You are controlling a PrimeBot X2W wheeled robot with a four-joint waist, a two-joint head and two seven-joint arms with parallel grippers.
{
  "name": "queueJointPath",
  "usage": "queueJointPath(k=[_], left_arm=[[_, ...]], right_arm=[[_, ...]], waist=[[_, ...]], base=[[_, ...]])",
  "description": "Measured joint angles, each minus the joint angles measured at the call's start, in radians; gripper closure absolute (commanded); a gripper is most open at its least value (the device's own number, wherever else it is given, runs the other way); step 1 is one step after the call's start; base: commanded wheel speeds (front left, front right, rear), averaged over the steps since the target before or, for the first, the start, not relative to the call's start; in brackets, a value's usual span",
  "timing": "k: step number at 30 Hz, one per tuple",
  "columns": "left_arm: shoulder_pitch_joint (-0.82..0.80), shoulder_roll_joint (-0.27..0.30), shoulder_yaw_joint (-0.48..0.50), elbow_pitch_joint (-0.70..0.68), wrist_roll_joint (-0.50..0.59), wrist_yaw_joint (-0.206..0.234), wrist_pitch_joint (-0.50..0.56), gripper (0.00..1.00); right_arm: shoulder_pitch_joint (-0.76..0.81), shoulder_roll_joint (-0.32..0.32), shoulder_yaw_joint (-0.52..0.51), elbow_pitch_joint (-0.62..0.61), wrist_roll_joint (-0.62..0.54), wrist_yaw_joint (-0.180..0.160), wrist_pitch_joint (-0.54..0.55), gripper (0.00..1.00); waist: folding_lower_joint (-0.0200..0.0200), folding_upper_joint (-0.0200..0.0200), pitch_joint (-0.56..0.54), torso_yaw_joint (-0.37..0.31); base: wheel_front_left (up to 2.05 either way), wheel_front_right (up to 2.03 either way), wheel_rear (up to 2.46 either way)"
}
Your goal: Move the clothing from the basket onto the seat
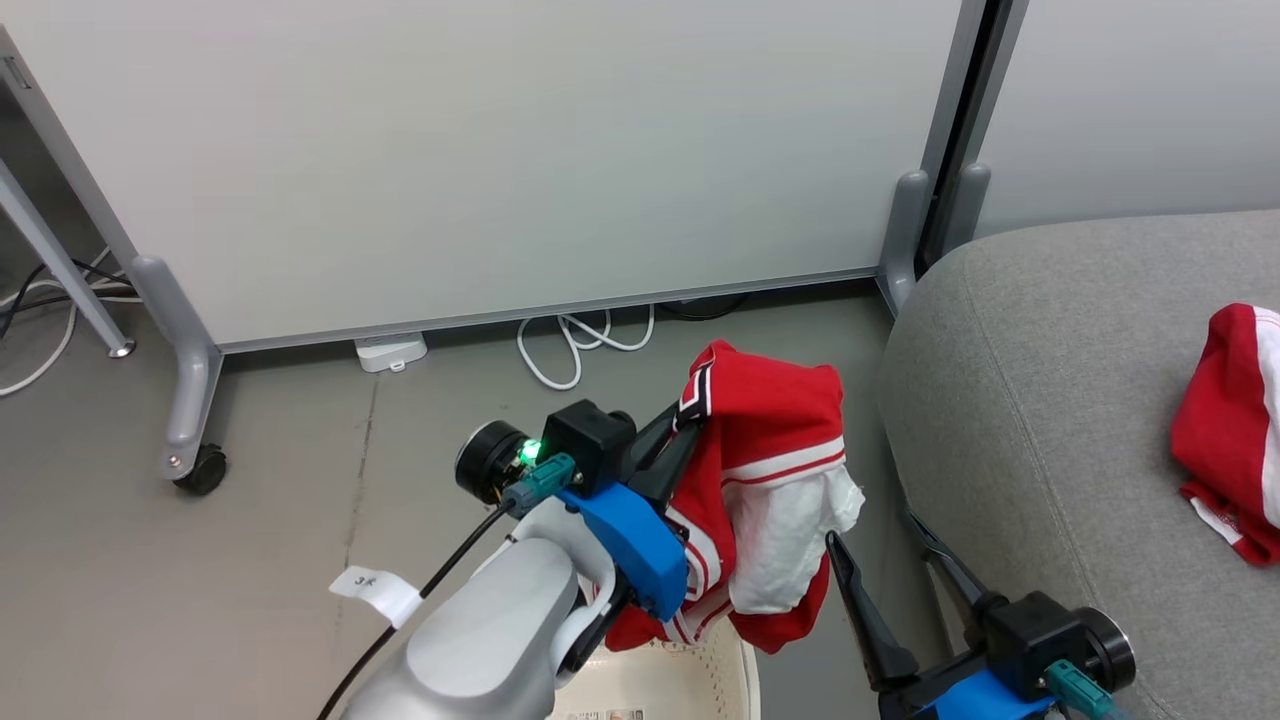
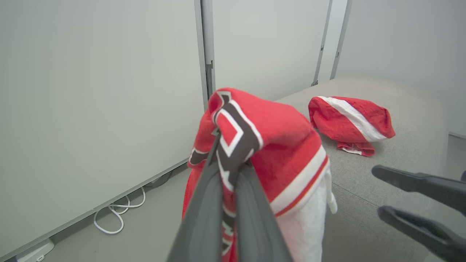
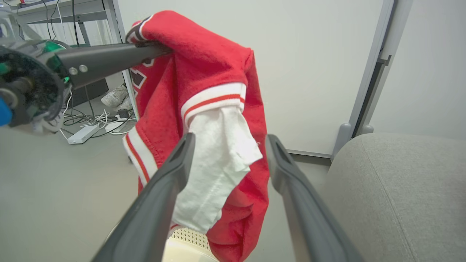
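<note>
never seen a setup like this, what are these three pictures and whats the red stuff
It is a two-armed robot moving laundry. One picture looks down from its head; the other two look along each wrist's dark fingers. The left gripper, jaws shut, holds up a red garment with white stripes and lettering, hanging above the cream basket. The right gripper waits beside it, jaws open, holding nothing. A second red garment already lies on the grey seat.
</note>
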Motion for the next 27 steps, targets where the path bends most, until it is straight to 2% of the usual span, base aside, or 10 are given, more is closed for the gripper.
queueJointPath(k=[8, 14, 27], left_arm=[[-0.088, 0.0, -0.054, 0.016, -0.087, 0.0, 0.011, 1.0], [-0.121, 0.0, -0.106, 0.016, -0.142, 0.017, 0.012, 1.0], [-0.154, -0.001, -0.167, 0.046, -0.198, 0.038, 0.003, 1.0]], right_arm=[[0.0, 0.0, 0.012, 0.0, 0.0, 0.0, 0.013, 0.0], [-0.001, 0.0, 0.033, 0.002, 0.002, 0.0, 0.016, 0.0], [-0.011, 0.0, 0.039, 0.012, 0.016, 0.0, 0.016, 0.0]], waist=[[0.0001, -0.0001, -0.005, 0.012], [0.0001, -0.0001, -0.008, 0.013], [0.0001, -0.0001, -0.004, 0.008]], base=[[0.0, 0.0, 0.0], [0.0, 0.0, 0.0], [0.0, 0.0, 0.0]])
